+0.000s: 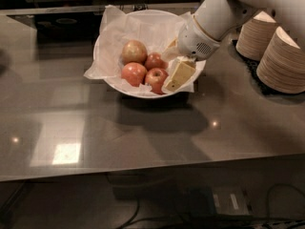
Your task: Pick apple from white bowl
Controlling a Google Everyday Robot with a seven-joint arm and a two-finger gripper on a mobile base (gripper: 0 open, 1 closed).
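Grey glossy desk [143, 142] is filling most of the view and is carrying everything. White robot arm [214, 13] is coming in from the far right corner of the desk and is angling down toward the middle of the far edge. Two stacks of beige paper bowls [281, 56] are sitting along the right edge, well apart from the fruit. The white bowl [143, 93] is sitting near the far edge, roughly centred between the left and right edges, and is lined with crinkled white paper [143, 27] that is sticking up over its rim. The pincer [169, 66] is reaching inside the right half of the bowl; its two cream fingers [180, 74] are standing spread apart and are gripping nothing, one lying low by the near right rim, the other partly hidden farther back. Four apples are lying in the bowl, clustered left of the pincer. The apple [156, 78], red and glossy with a pale patch at its stem dimple, is resting at the near side of the bowl, just beside the lower finger; contact is too close to call. A yellow-green apple [134, 50] is sitting at the back left, an orange-pink apple [133, 73] is sitting at the near left, and a darker red apple [153, 61] is sitting just right of them.
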